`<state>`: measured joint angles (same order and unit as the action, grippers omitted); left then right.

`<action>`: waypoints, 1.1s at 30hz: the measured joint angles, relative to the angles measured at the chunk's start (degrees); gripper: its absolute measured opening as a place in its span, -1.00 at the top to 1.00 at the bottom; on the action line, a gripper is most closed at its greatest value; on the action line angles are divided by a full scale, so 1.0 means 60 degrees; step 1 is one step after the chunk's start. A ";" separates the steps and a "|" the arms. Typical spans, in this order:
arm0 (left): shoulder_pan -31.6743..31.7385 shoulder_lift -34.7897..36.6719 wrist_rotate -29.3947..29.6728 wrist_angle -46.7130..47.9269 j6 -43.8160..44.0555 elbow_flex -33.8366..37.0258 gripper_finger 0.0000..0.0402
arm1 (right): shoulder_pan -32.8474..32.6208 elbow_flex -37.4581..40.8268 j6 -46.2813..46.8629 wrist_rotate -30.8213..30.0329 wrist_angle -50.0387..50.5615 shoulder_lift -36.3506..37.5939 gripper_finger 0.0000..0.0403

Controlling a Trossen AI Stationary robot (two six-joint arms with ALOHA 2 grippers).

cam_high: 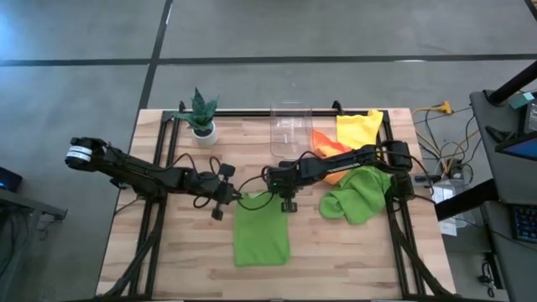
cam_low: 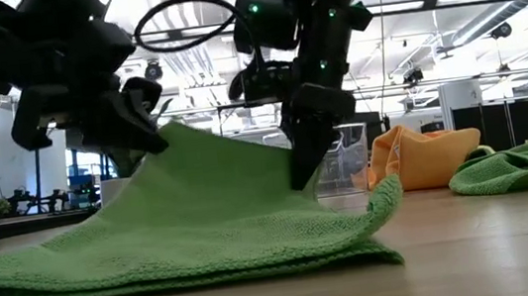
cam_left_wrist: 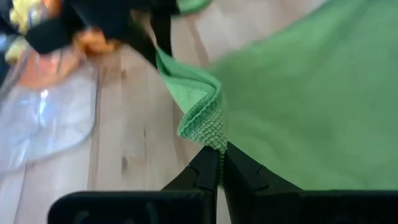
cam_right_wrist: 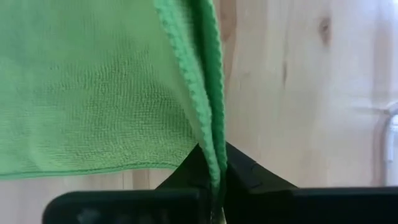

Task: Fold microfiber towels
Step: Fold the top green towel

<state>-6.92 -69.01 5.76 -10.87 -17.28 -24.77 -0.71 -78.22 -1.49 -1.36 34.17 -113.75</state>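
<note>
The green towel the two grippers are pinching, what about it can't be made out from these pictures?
- Green towel, high view: its far edge, pinched by the left gripper and right gripper, is covered by the arms.
- Low view: how many layers lie under the lifted part is hidden by its near fold.
- Left wrist view: the background is blurred.
- Right wrist view: the towel's edges run off the picture.
</note>
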 joint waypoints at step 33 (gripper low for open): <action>0.0025 0.1063 0.2618 -0.0434 -0.1720 -0.0054 1.00 | -0.0175 -0.0026 0.1448 -0.1283 0.1615 0.1634 0.96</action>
<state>-6.76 -62.63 21.47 -13.47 -27.60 -25.10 -1.76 -78.37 7.20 -9.06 43.87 -103.95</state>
